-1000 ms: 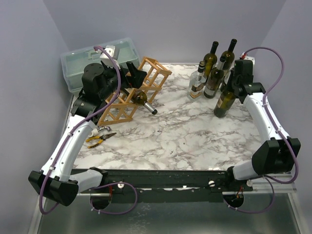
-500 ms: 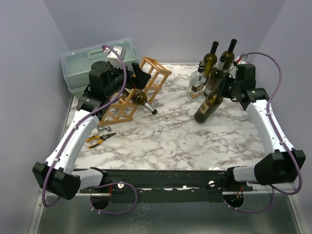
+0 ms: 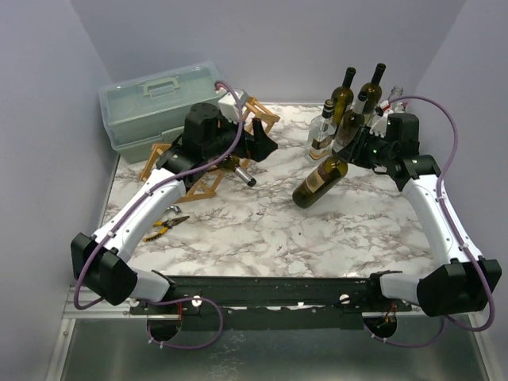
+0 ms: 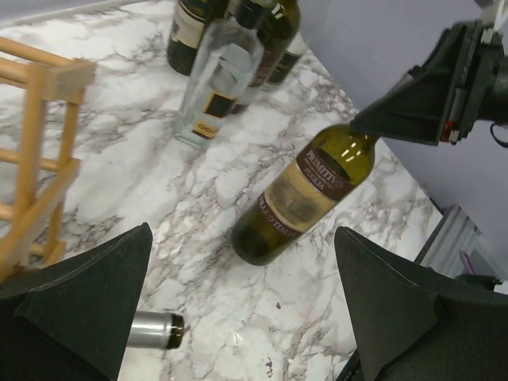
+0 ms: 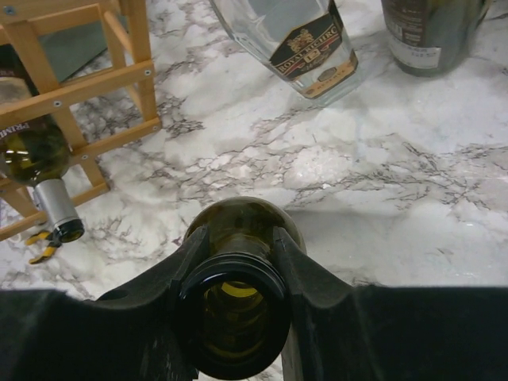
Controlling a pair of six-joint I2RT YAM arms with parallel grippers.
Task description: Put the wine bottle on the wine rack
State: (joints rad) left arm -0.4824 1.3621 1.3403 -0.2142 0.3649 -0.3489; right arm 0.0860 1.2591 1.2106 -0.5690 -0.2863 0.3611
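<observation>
Tilted dark-green glass wine bottle pinched in right fingers, right of light-brown wooden-lattice wine rack, wide-spread empty left fingers between.

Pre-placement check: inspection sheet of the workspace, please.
Surface: white marble-patterned tabletop, no spills seen.
Job's things: dark green glass wine bottle tilted, held by its neck; light-brown wooden lattice wine rack holding one racked bottle.
Clutter: pale green plastic toolbox, yellow-handled pliers, clear glass bottle, standing dark bottles.
Grippers: left gripper open, empty; right gripper shut on the bottle neck.
Cables: purple cables looped along both arms.
Surroundings: plain lilac-grey walls; nothing else seen.
</observation>
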